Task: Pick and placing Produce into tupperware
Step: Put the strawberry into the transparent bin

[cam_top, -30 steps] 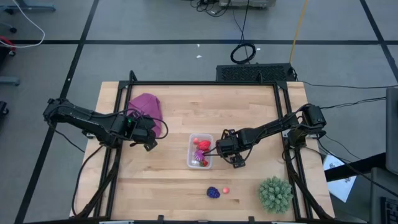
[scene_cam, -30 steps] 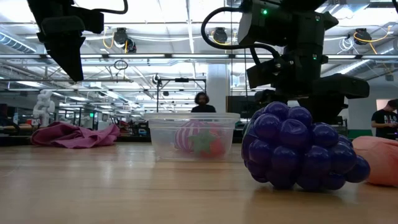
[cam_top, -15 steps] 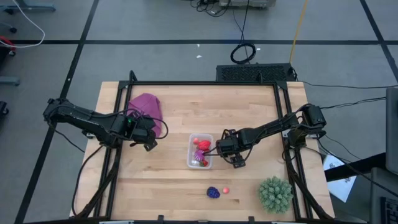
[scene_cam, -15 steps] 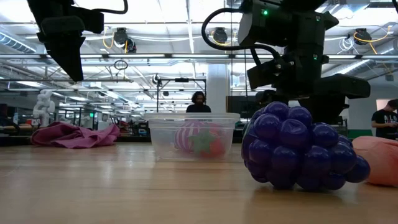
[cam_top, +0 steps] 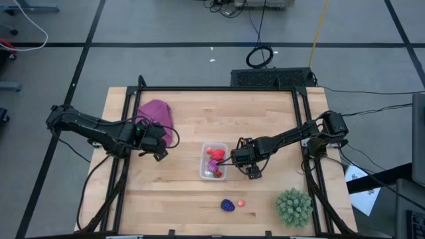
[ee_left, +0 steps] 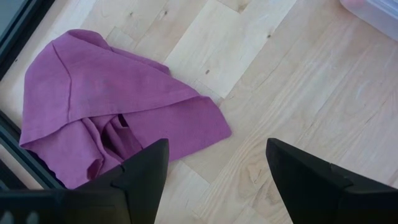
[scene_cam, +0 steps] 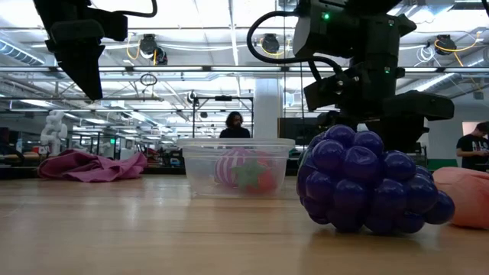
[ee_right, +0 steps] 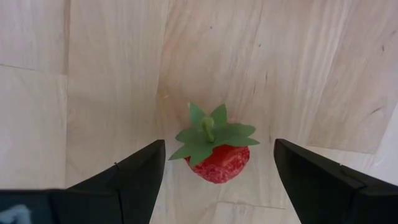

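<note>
Several fruits done: lie in the tub, just beside the right end effector.
Right end effector: fingers spread, hovering over a strawberry that lies on the table between them, not gripped.
Left end effector: spread, idle near the cloth.
Left to do: the strawberry under the right end effector; also purple berry and small pink fruit, these two well away from either end effector.

Grey floor, black tape lines; ceiling lights.
</note>
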Controlling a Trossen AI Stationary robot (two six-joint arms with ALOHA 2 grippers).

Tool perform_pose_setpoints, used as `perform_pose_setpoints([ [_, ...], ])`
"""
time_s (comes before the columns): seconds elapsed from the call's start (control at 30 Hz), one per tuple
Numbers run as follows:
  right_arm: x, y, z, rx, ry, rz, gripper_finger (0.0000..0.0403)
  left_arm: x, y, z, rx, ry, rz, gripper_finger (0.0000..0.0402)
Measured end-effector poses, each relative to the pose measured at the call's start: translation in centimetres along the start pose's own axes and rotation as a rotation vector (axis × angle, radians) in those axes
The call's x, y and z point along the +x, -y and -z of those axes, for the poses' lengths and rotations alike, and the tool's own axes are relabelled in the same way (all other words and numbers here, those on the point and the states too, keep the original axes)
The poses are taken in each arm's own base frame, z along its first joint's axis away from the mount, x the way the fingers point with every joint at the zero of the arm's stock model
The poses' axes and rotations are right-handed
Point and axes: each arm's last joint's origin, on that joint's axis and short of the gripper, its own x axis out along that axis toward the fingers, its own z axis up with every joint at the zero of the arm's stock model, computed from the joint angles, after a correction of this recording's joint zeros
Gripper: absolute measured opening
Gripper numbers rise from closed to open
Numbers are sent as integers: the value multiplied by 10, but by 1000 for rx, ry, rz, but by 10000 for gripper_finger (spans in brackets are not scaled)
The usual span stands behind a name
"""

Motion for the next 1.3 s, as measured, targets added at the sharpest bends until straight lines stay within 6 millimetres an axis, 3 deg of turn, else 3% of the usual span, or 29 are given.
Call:
perform_pose_setpoints([
  [0.63,0,0,0,-4,-1,1,290,0,0,0,-1,0,0,274],
  [1.3,0,0,0,-4,-1,4,178,0,0,0,0,0,0,274],
])
